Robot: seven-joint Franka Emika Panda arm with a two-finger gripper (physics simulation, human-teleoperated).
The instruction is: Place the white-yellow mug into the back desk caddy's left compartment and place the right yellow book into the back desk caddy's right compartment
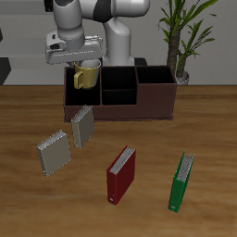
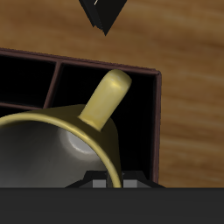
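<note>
— What's the claw doing?

— The gripper hangs over one end of the back desk caddy with the white-yellow mug right under it. The mug is off the table, so the fingers look closed on it, though the fingertips themselves are hidden behind the mug's rim.

— And from the wrist?

— The mug's bowl fills the near part of the view, its handle pointing out toward the caddy's maroon wall. Black-lined sections lie below and beside it.

— So where is the mug, exactly?

— Above the caddy's large end section, its base about level with the caddy's rim — I can't tell whether it touches the floor of that section.

— What else is on the table?

— Two grey books nearer the front edge, a red book and a green book nearer still. A potted plant stands behind the caddy's other end.
</note>
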